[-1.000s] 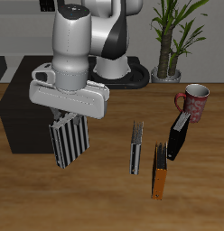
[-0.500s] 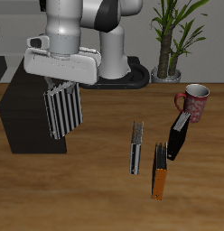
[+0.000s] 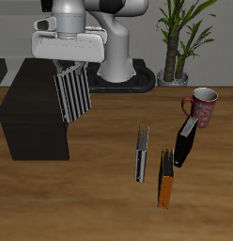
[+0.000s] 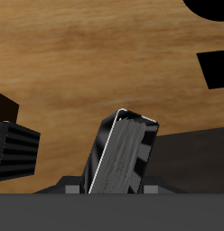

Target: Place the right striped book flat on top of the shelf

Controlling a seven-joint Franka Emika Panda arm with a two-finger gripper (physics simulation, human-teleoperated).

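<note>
My gripper (image 3: 71, 70) is shut on the top edge of the right striped book (image 3: 73, 96). The book hangs upright and slightly tilted, off the table, beside the upper edge of the shelf (image 3: 32, 105). The shelf is a low matt-black box and nothing lies on its flat top. In the wrist view the striped book (image 4: 123, 153) shows edge-on between my jaws, over the wood table. A dark surface beside it (image 4: 191, 155) is probably the shelf.
A slim grey book (image 3: 140, 153) and an orange book (image 3: 165, 177) lie on the table nearer the front edge. A black book (image 3: 185, 141) stands in front of a red mug (image 3: 203, 105). A potted plant (image 3: 175, 42) stands at the back by the robot base.
My gripper has lifted the striped book and carried it back, from low over the table beside the shelf's front up to the level of the shelf's top.
</note>
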